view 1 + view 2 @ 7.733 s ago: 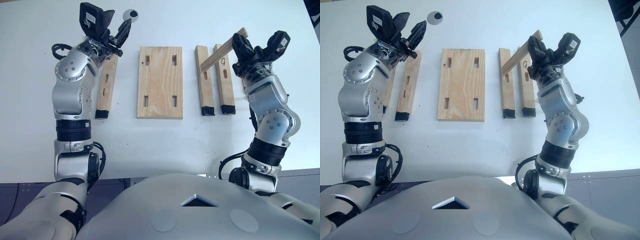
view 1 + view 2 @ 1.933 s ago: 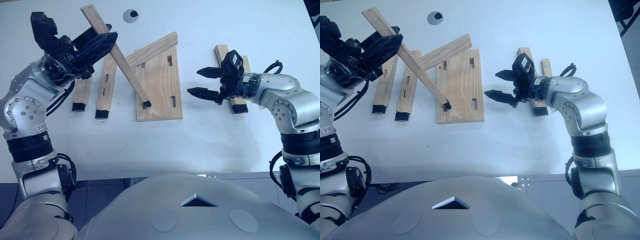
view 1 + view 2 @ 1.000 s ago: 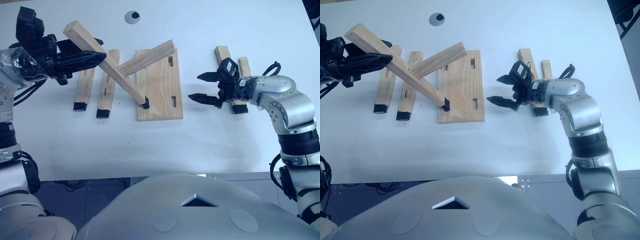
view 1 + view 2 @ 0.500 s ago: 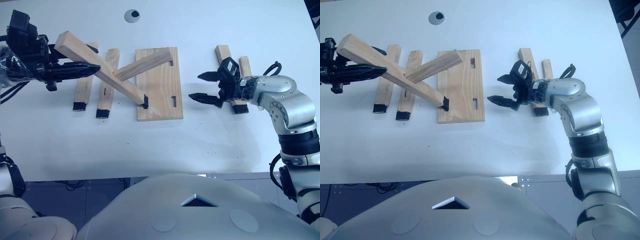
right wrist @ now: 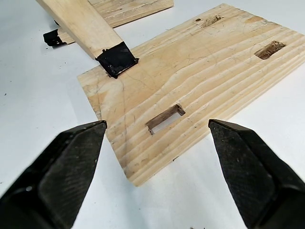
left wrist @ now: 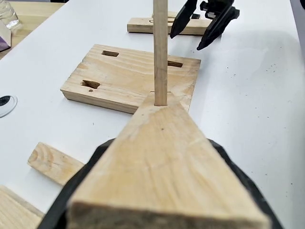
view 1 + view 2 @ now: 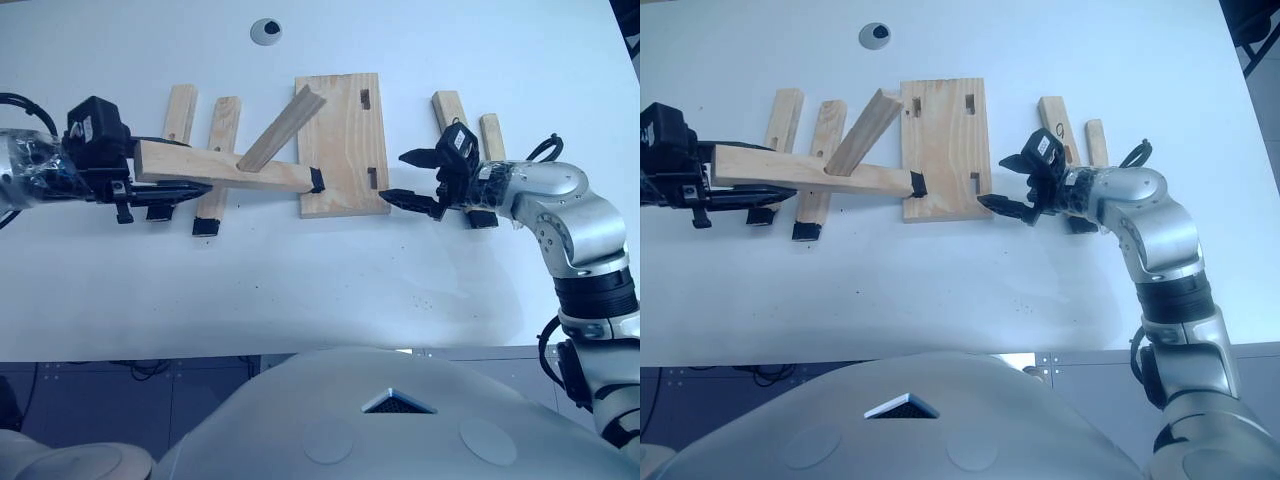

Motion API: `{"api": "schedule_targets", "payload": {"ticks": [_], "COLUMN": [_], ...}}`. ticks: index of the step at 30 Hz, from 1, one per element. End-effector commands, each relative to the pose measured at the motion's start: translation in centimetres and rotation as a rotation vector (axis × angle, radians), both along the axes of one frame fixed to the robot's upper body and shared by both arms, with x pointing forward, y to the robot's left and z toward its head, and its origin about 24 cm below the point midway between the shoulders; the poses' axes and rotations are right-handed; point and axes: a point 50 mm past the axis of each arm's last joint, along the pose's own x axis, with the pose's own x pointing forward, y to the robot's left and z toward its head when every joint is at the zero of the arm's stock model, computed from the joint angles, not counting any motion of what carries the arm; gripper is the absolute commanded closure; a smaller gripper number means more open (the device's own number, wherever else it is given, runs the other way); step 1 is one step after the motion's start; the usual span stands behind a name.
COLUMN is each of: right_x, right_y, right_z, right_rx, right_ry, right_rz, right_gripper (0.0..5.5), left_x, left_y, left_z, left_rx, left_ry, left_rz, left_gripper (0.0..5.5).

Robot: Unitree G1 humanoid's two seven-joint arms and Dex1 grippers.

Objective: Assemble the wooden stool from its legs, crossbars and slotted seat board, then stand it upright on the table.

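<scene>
1. At the middle of the white table [image 7: 300, 270], the slotted seat board [image 7: 342, 145] lies flat with its four slots facing up, as I run the rig from afar.
2. Just to its left, a leg [image 7: 225, 167] slopes down in the left gripper [image 7: 170, 182], whose claw is pinched on the leg's thick end. A crossbar [image 7: 280, 128] is plugged into the leg's slot and tilts upward. The leg's black-capped foot [image 7: 316, 180] sits over the board's near left corner; I cannot tell whether it touches.
3. The right gripper [image 7: 394, 176] hovers just beside the board's near right corner, claw spread wide and holding nothing.
4. Two spare legs [image 7: 222, 120] lie beneath the held leg on the left. Another leg [image 7: 447, 105] and a thin bar [image 7: 490, 135] lie behind the right gripper.
5. I judge the pine stiff, light and rough enough not to slip. The flat board offers only its edges, so I would pinch it across its thickness there. The crossbar looks merely pushed in and could work loose if the leg swings.
</scene>
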Motion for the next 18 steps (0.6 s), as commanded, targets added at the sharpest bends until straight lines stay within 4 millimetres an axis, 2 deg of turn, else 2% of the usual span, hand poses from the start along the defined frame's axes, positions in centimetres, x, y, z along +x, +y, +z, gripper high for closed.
{"api": "schedule_targets", "payload": {"ticks": [1,5,9,13,18], "right_x": [-0.1,-0.4,-0.7,-0.8,-0.8], "right_y": [0.2,0.5,1.1,1.8,2.4], "right_z": [0.1,-0.3,-0.6,-1.0,-1.3], "right_rx": [0.008,0.016,0.038,0.058,0.066], "right_ry": [-0.015,-0.009,-0.009,-0.012,-0.015], "right_rz": [-0.012,-0.02,-0.04,-0.064,-0.089], "right_gripper": [1.55,1.55,1.55,1.55,1.55], "left_x": [0.4,1.6,2.7,3.1,3.9], "left_y": [-0.1,-0.1,-1.3,-2.4,-2.3], "left_z": [1.0,3.2,5.1,5.4,4.4], "left_rx": [0.066,0.124,0.15,0.122,0.191], "left_ry": [-0.014,-0.05,-0.053,-0.01,0.033], "left_rz": [-0.026,-0.068,-0.125,-0.17,-0.174], "left_gripper": [3.49,3.49,3.49,3.49,3.49]}}
